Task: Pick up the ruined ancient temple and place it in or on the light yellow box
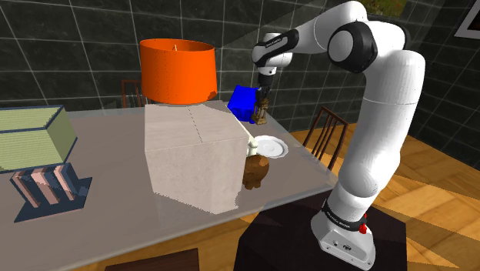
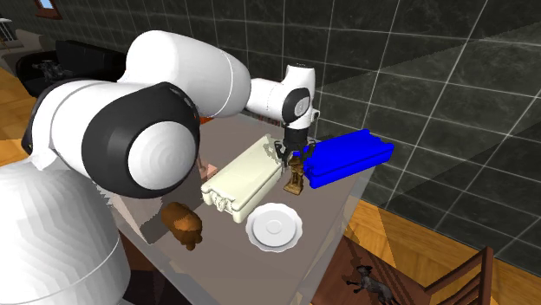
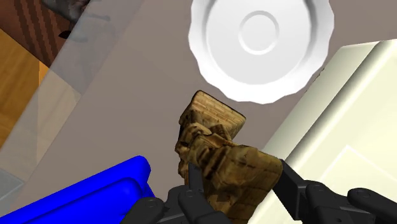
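The ruined temple (image 3: 219,143) is a small brown stone-textured model. My gripper (image 3: 242,181) is shut on its upper part, one black finger on each side. It hangs upright from the gripper (image 2: 293,156), with the temple (image 2: 296,176) between the light yellow box (image 2: 247,178) and a blue box (image 2: 347,156). I cannot tell whether its base touches the table. In the shoulder view the gripper (image 1: 264,94) and temple (image 1: 261,114) are behind the far corner of the large pale box (image 1: 192,154).
A white scalloped plate (image 2: 275,227) lies beside the box and a brown animal figure (image 2: 182,223) stands near the table edge. An orange lampshade (image 1: 177,71), a pale green box (image 1: 31,138) and a striped rack (image 1: 46,189) stand toward the shoulder view's left.
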